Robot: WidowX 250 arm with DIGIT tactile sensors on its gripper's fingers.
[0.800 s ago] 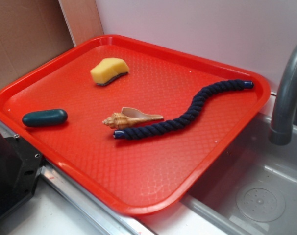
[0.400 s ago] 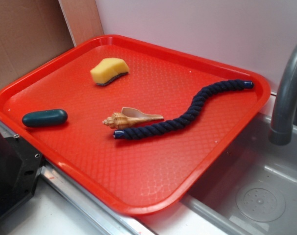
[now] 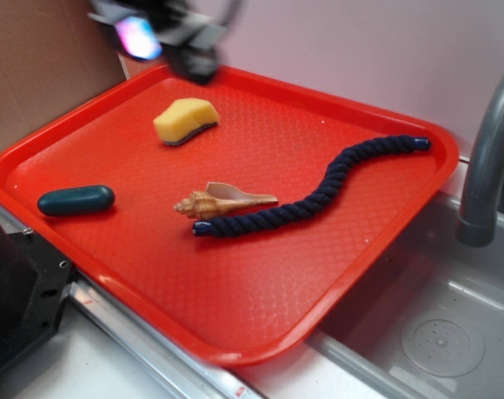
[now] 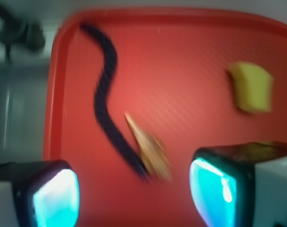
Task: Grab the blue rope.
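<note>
From the exterior view, the blue rope [image 3: 314, 194] lies in a loose wave across the right half of the red tray [image 3: 235, 307], a thick dark navy twisted cord with shiny blue ends, its near end touching a seashell [image 3: 223, 201]. A yellow sponge [image 3: 185, 120] and a dark teal capsule [image 3: 76, 199] sit well apart from it. The gripper [image 3: 190, 51] is a blur above the tray's far edge.

In the wrist view, the rope [image 4: 105, 99] snakes down the tray's left side toward the shell [image 4: 148, 149]. The fingers [image 4: 219, 187] stand wide apart, holding nothing.
</note>
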